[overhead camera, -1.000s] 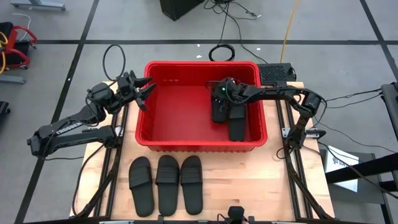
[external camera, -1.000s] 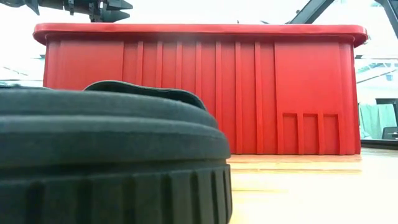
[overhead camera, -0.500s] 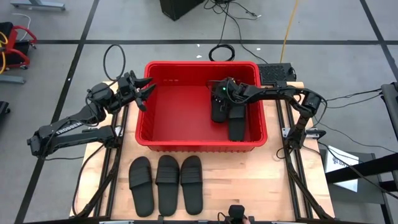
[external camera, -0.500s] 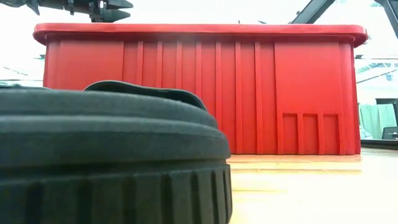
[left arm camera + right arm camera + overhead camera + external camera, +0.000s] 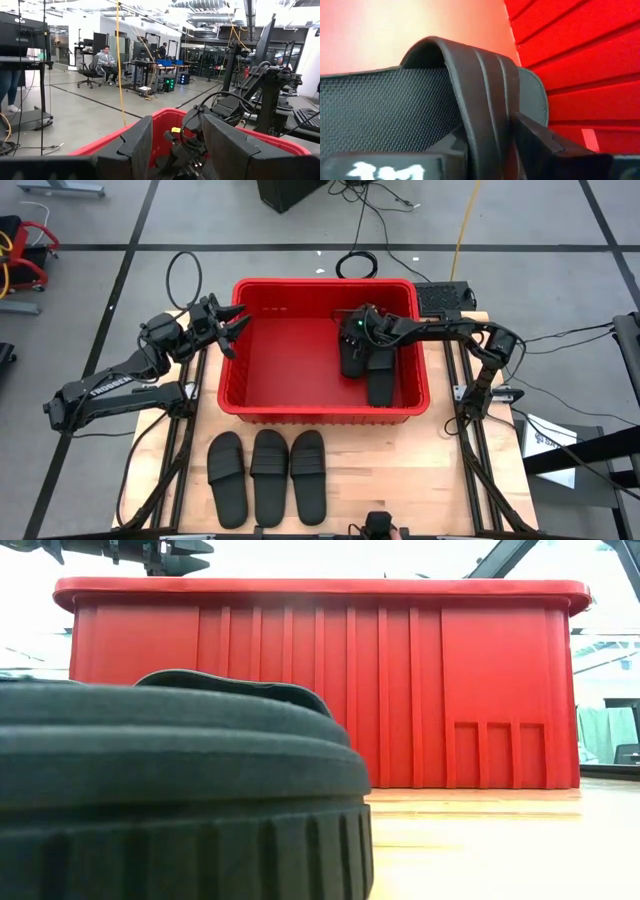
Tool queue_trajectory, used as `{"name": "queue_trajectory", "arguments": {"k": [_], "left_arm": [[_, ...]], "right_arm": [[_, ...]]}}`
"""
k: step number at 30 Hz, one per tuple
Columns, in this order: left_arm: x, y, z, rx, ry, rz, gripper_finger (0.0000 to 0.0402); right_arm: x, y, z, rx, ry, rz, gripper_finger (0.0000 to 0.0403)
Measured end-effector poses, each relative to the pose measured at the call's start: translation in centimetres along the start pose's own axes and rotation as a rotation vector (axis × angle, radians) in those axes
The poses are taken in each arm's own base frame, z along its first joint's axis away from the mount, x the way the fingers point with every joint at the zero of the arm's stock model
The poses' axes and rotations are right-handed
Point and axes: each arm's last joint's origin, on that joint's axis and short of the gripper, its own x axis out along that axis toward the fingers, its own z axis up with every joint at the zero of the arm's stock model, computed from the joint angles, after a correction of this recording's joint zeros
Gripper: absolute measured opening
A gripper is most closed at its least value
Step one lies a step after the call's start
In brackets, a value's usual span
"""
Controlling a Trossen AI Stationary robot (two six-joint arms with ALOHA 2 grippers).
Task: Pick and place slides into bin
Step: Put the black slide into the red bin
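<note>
Right end effector [image 5: 352, 350] sits low inside the bin [image 5: 300, 412], at its right half, fingers straddling the ribbed strap of a slide [image 5: 480, 100]; grip firmness cannot be told. A second slide [image 5: 381, 378] lies beside it in the bin. Three slides [image 5: 267, 472] lie on the tabletop [image 5: 420, 480] in front of the bin. Left end effector [image 5: 228, 327] hangs over the bin's left rim, fingers apart.
</note>
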Motion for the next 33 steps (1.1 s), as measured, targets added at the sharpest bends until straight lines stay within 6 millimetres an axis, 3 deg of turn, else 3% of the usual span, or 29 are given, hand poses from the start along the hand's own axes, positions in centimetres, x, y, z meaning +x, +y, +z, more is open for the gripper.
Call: {"name": "queue_trajectory", "arguments": {"k": [8,16,33], "left_arm": [[0.0,0.0,0.0,-0.001,0.001,0.0,0.0179],[0.0,-0.1,0.0,-0.012,0.006,-0.025,0.0179],[0.0,-0.1,-0.2,-0.012,0.025,-0.048,0.0179]], "right_arm": [[-0.3,0.9,0.4,-0.022,-0.015,0.032,0.0145],[-0.6,0.8,0.4,-0.009,-0.004,0.017,0.015],[-4.8,1.4,2.2,-0.033,-0.107,0.02,0.0157]]}}
